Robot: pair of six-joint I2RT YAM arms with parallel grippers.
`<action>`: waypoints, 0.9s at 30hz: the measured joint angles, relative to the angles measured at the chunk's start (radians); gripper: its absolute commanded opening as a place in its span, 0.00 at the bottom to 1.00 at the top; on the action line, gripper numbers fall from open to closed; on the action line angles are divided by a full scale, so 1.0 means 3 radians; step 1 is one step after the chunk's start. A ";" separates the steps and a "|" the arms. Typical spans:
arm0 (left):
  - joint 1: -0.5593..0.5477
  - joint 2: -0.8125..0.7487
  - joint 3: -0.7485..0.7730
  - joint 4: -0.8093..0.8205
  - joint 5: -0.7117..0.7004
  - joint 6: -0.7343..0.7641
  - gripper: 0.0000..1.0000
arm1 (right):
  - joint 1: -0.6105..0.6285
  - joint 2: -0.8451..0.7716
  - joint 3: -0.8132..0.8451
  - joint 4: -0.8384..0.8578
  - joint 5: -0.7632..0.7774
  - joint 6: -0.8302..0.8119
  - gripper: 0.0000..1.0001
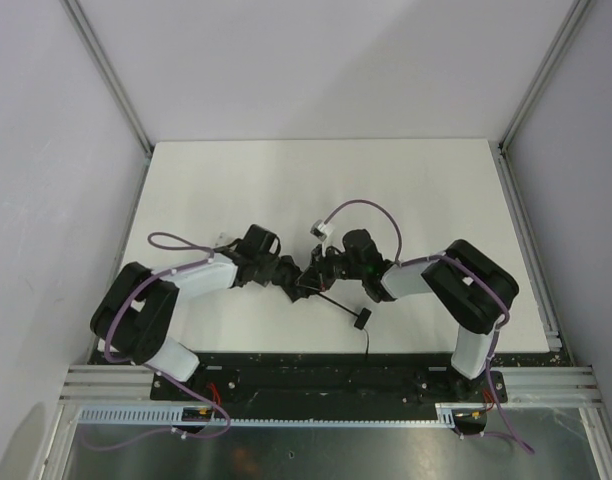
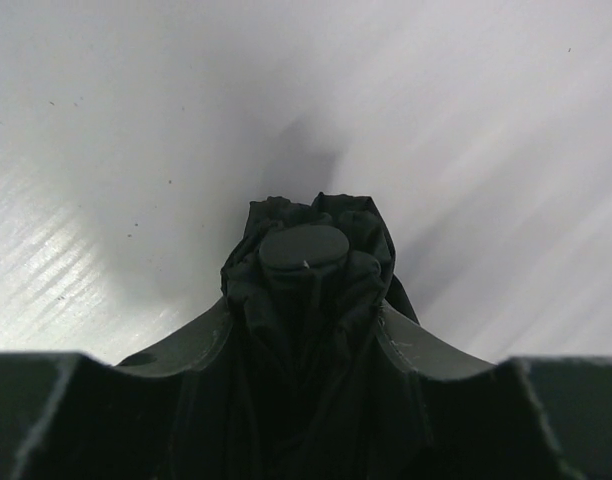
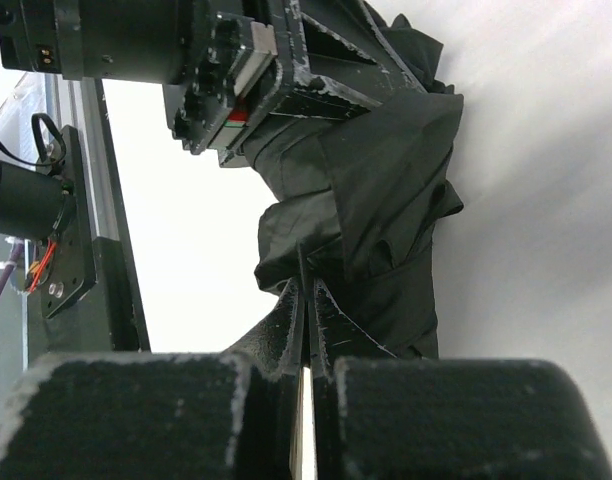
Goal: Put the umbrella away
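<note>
The umbrella [image 1: 306, 277], a bundle of black fabric, hangs between my two grippers over the near middle of the white table [image 1: 316, 190]. Its thin shaft [image 1: 336, 303] slants down to the right and ends in a small knob handle [image 1: 362, 321], from which a strap trails. My left gripper [image 2: 306, 315] is shut on the folded fabric, and the umbrella's [image 2: 306, 262] round end cap pokes out beyond the fingers. My right gripper [image 3: 308, 300] is shut on a thin dark part at the edge of the umbrella's [image 3: 381, 190] fabric. The left gripper's body [image 3: 256, 70] sits just above that.
Grey walls with aluminium posts [image 1: 111, 80] close in the table on three sides. A metal rail [image 1: 326, 380] and a cable tray run along the near edge behind the arm bases. Purple cables [image 1: 371, 205] loop above the wrists.
</note>
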 measured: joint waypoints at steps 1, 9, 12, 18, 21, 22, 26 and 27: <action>0.0027 -0.0023 -0.0038 0.0051 0.0027 0.0001 0.27 | -0.0011 0.0028 0.0006 0.0032 -0.0008 0.0008 0.00; 0.0212 -0.0338 -0.0357 0.0351 0.0291 0.0120 0.94 | -0.0045 0.0256 0.0048 0.0313 -0.0010 0.0120 0.00; 0.0323 -0.0534 -0.0518 0.0484 0.0454 0.0271 0.99 | -0.0083 0.0319 0.0058 0.0432 -0.0010 0.0187 0.00; 0.0738 -0.0923 -0.0893 0.0764 0.0921 0.0671 0.99 | -0.0170 0.0393 0.0066 0.0570 -0.0018 0.0304 0.00; 0.0926 -0.1284 -0.1156 0.0977 0.1132 0.0851 0.99 | -0.0206 0.0404 0.0071 0.0582 -0.0014 0.0331 0.00; 0.0992 -0.1432 -0.1279 0.1111 0.1204 0.0898 0.99 | -0.0219 0.0407 0.0074 0.0584 -0.0009 0.0338 0.00; 0.1142 -0.1761 -0.1670 0.1670 0.1475 0.1016 0.99 | -0.0285 0.0430 0.0085 0.0603 0.0048 0.0365 0.00; 0.1150 -0.1743 -0.1696 0.1766 0.1548 0.1044 0.99 | -0.0301 0.0441 0.0094 0.0601 0.0061 0.0375 0.00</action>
